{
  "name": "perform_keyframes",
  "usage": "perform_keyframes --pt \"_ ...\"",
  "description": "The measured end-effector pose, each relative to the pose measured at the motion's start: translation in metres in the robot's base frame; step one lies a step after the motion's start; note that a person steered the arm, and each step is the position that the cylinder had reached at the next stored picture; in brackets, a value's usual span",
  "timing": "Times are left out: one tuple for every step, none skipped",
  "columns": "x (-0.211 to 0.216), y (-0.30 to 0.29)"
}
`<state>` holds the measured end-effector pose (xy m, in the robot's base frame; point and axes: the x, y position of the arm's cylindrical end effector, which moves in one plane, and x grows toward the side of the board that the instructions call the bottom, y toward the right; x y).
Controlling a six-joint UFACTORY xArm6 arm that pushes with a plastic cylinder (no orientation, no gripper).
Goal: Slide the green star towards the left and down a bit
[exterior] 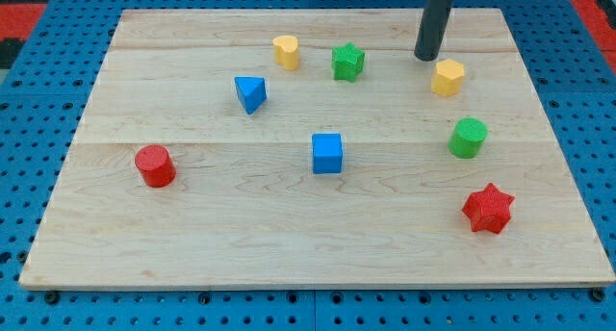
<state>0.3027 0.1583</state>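
The green star [348, 62] sits near the view's top, a little right of centre, on the wooden board [192, 225]. My tip [427, 57] is to the star's right, about a block and a half away, not touching it. The tip stands just up and left of a yellow hexagon block [449, 78]. A yellow heart-shaped block [286, 52] lies just left of the star.
A blue triangular block [250, 93] lies down-left of the star. A blue cube [327, 153] is at the centre. A red cylinder [154, 165] is at the left. A green cylinder [469, 138] and a red star [489, 209] are at the right.
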Motion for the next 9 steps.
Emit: perform_keyframes --pt "0.028 -0.002" --pt "0.04 0.003" --pt "0.026 -0.068" --pt "0.035 -0.144" --pt "0.011 -0.16" --pt "-0.005 -0.214" --pt "-0.028 -0.189" --pt "-0.035 -0.142" --pt "-0.033 -0.107"
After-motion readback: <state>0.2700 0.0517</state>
